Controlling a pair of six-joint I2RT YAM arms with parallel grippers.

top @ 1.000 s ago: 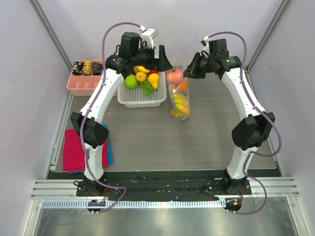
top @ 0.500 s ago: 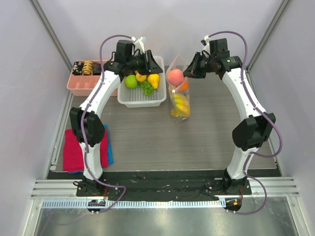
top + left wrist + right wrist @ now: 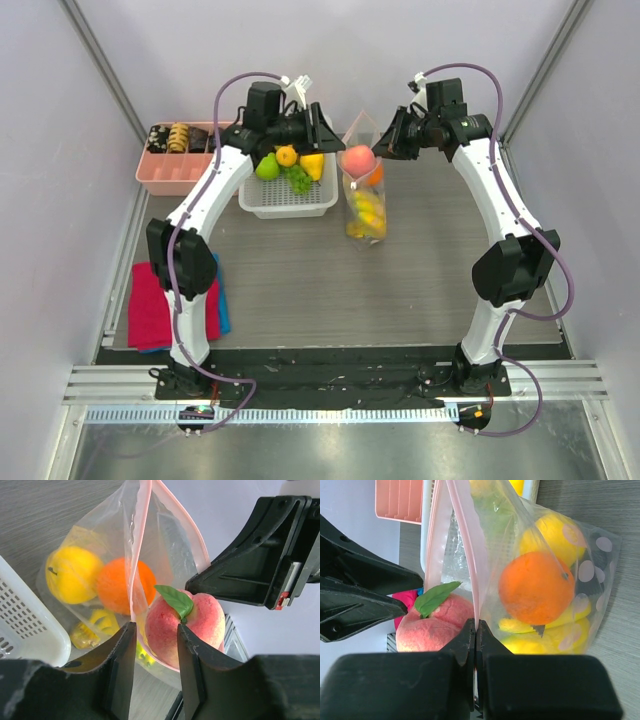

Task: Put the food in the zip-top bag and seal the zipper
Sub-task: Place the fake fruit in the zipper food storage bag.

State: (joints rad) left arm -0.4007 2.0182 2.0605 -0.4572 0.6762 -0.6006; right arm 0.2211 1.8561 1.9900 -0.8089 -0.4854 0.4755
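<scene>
Two arms meet over a zip-top bag (image 3: 366, 205) at the back of the grey worktop (image 3: 300, 280), just right of one white slatted basket (image 3: 290, 205). The right gripper (image 3: 476, 628) is clamped tight on the pink zipper (image 3: 140, 535) strip at the bag's mouth. The left gripper (image 3: 156, 630) hangs close by, its fingers parted and holding nothing.

One pink peach (image 3: 186, 625) with a green leaf sits in the mouth. Through the dotted plastic show one orange (image 3: 535, 587), one round yellow fruit (image 3: 551, 530) and banana-yellow pieces (image 3: 547, 630) low down, their number unclear.

Four pieces show in the basket: a lime-green fruit (image 3: 267, 166), a small orange-yellow fruit (image 3: 287, 155), a yellow pepper-like piece (image 3: 312, 163) and a leafy green piece (image 3: 297, 181). The left arm hides the basket's far end. A small red-and-white label (image 3: 283, 600) on the right gripper is too small to read.
</scene>
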